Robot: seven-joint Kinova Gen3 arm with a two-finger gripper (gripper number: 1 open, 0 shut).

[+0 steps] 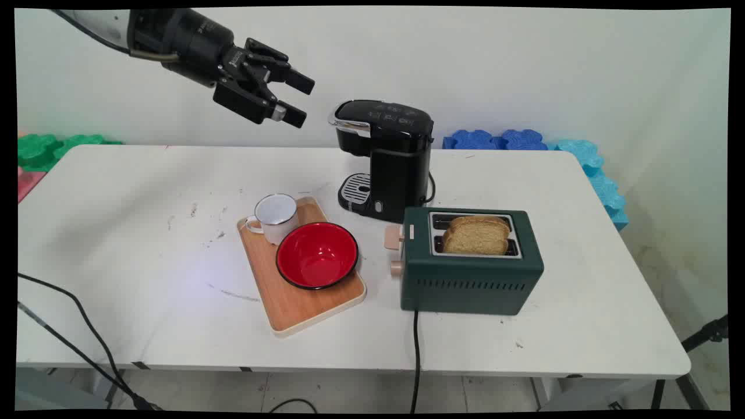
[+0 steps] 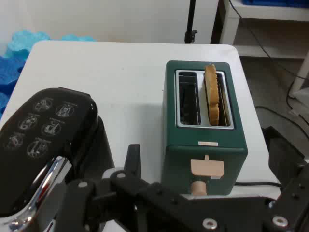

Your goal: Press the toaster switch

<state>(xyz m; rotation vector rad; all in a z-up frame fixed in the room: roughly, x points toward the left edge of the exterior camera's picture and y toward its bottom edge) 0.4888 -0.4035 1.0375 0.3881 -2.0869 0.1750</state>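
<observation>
Two fingers of the gripper (image 1: 298, 99) stand wide apart, holding nothing, raised in the air up and to the left of the black coffee maker (image 1: 387, 157). Just in front and to the right of the coffee maker stands a green toaster (image 1: 471, 273) with bread (image 1: 476, 235) in one slot. Left of the coffee maker a wooden tray (image 1: 291, 302) carries a white mug (image 1: 275, 216) and red bowl (image 1: 317, 255).

Dark green toaster (image 1: 471, 273) with tan bread (image 1: 476, 235); glossy black coffee maker (image 1: 389, 157); red bowl (image 1: 316, 255), white mug (image 1: 275, 216), wooden tray (image 1: 302, 302); white desk (image 1: 145, 244); black tool (image 1: 295, 99).
</observation>
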